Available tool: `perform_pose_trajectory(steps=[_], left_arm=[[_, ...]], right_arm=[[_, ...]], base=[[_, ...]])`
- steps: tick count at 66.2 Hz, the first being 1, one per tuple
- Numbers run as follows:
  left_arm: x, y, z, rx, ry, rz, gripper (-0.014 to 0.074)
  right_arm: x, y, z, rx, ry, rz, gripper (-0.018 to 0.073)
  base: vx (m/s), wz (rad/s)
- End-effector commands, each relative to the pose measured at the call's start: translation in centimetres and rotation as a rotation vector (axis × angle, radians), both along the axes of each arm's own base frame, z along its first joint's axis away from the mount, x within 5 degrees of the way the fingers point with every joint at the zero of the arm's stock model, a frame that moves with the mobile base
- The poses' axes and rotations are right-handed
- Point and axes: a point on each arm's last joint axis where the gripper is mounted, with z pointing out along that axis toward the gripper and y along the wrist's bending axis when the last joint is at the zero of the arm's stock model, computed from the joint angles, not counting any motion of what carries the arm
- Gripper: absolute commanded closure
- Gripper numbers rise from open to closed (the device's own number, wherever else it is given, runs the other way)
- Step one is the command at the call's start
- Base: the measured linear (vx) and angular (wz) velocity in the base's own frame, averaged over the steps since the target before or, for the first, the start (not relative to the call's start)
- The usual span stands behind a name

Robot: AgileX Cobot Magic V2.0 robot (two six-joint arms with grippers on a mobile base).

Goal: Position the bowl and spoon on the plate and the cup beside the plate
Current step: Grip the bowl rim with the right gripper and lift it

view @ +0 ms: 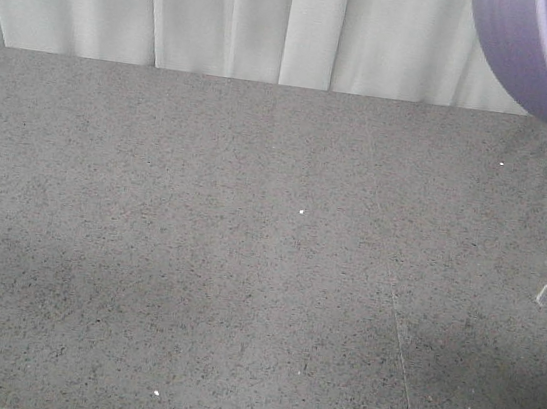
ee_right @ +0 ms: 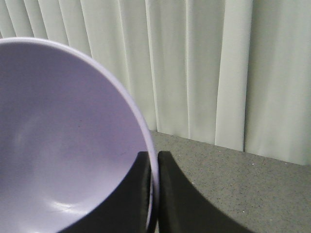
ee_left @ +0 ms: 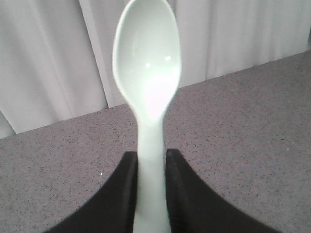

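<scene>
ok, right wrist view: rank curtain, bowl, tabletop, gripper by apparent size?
1. curtain
2. bowl, which looks larger because it is so close to the camera
3. tabletop and right gripper: the visible areas look too alike to rank

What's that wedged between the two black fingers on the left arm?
The spoon: its handle is pinched in the left end effector, with the scoop sticking out beyond it. The left wrist view shows this.
</scene>
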Motion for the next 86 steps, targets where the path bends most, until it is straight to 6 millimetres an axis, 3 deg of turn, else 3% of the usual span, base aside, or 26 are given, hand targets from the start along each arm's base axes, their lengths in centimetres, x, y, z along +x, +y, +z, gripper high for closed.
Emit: perform_pose_trajectory(steps=[1,86], left_arm=[[-0.74,0.26,1.69,-0.034,-0.100,-0.007,0.0603],[-0.74,0.26,1.69,-0.034,-0.100,-0.007,0.0603]], right_arm=[[-0.28,0.09,1.15,0.045,-0.066,-0.004,0.0564],[-0.29,0.11,1.14,0.044,-0.064,-0.002,0.0564]], base=[[0.00,0.00],[0.00,0.00]])
